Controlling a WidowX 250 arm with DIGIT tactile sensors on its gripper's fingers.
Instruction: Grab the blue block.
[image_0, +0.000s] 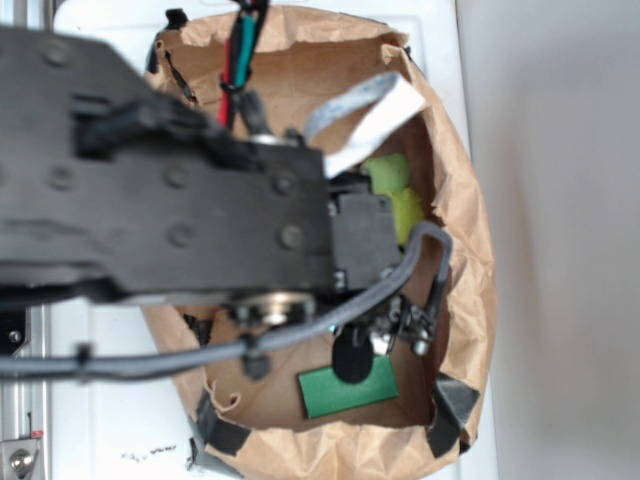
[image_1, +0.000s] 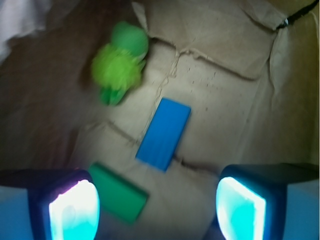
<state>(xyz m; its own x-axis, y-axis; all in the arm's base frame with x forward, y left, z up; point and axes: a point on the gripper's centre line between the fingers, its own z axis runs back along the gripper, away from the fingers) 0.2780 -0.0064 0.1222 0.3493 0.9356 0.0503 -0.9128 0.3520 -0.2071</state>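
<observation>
Inside a brown paper-lined box (image_1: 240, 45), my pincer (image_1: 157, 205) hangs released above the floor, its two pads (image_1: 75, 210) spread wide at the bottom corners of the wrist view and glowing pale cyan, with nothing between them. The blue block (image_1: 164, 133) lies flat on the creased paper, straight ahead of the gap between my pads and apart from both of them, its long side running up and slightly to the right. A dark green block (image_1: 118, 198) lies flat just beside my left-hand pad in that view, close to the blue block's lower corner but not touching it. Farther up the floor sits a fuzzy lime-green toy (image_1: 120, 67), well clear of the blue block. From the exterior camera, my black arm (image_0: 170, 190) fills the left of the frame and covers most of the box; the green block and part of the lime-green toy show past it, while the blue block is hidden beneath me.
</observation>
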